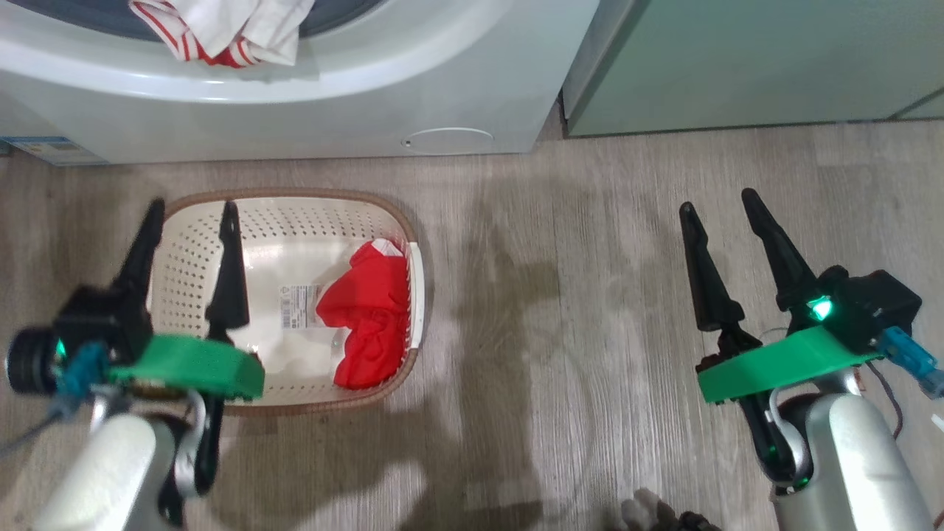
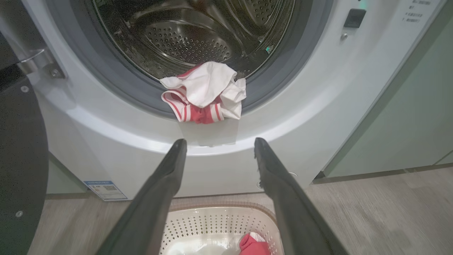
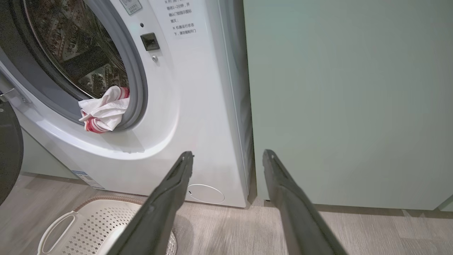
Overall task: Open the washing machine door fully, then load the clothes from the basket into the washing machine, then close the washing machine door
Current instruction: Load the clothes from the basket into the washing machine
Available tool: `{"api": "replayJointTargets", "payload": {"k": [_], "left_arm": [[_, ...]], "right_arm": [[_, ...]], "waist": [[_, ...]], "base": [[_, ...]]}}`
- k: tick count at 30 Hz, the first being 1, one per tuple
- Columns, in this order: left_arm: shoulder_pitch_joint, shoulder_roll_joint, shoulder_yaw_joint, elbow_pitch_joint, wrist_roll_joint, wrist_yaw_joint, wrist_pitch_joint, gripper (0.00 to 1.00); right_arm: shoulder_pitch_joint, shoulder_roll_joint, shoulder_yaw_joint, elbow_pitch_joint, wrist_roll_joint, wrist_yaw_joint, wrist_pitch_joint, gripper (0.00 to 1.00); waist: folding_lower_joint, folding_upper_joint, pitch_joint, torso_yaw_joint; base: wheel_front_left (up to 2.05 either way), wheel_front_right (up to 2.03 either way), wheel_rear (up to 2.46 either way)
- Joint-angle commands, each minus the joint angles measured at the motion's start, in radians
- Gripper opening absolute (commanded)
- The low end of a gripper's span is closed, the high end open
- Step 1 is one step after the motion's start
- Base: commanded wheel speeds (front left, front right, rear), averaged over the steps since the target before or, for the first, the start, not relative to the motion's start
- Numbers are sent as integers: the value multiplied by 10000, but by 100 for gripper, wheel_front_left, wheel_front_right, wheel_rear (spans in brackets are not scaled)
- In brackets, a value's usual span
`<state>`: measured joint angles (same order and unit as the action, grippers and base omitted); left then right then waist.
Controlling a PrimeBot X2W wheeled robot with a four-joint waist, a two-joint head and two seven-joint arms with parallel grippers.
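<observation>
One red jersey (image 1: 365,317) lies crumpled at the right end of the basket (image 1: 295,200); a second jersey (image 2: 205,92) hangs over the washing machine (image 2: 318,106) gasket (image 2: 120,92). Left pincer (image 1: 193,205) and right pincer (image 1: 719,201) both gape, empty. Soft, light, floppy cloth: I'd pinch its bunched top fold.

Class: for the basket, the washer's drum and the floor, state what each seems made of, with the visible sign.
The basket is probably moulded cream plastic, matte, with regular rows of holes. The drum looks like polished steel: bright glints and perforations. The floor shows grey wood-grain planks; whether wood or laminate cannot be told.
</observation>
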<state>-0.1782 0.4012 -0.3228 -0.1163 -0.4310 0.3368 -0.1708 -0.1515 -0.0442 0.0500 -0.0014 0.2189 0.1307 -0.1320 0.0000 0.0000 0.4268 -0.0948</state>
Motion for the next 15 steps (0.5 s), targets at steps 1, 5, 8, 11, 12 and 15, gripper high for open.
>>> {"api": "replayJointTargets", "payload": {"k": [1, 5, 8, 11, 12, 15], "left_arm": [[-480, 350, 369, -255, 44, -43, 46, 100], [-1531, 480, 332, -28, -155, -466, 517, 100], [-2638, 599, 266, 425, -460, -934, 1232, 100], [-4214, 871, 354, 1286, -850, -1533, 2080, 100], [-4577, 907, 378, 1544, -949, -1650, 2272, 100], [-5644, 1129, 431, 2341, -1136, -1965, 2905, 100]], "right_arm": [[-29, -60, 184, -379, 68, 0, -100, 100], [-123, -60, 213, -428, 120, 0, -181, 100], [-275, -60, 343, -410, 217, 0, -276, 100], [-571, -60, 788, -186, 486, 0, -489, 100], [-633, -60, 866, -97, 561, 0, -566, 100], [-805, -60, 1072, 161, 837, 0, -796, 100]], "waist": [[0, 0, 83, -39], [0, 0, 381, -127], [0, 0, 684, -301], [0, 0, 1102, -827], [0, 0, 1177, -937], [0, 0, 1452, -1313]], "base": [[0, 0, 0], [0, 0, 0], [0, 0, 0], [0, 0, 0], [0, 0, 0], [0, 0, 0]]}}
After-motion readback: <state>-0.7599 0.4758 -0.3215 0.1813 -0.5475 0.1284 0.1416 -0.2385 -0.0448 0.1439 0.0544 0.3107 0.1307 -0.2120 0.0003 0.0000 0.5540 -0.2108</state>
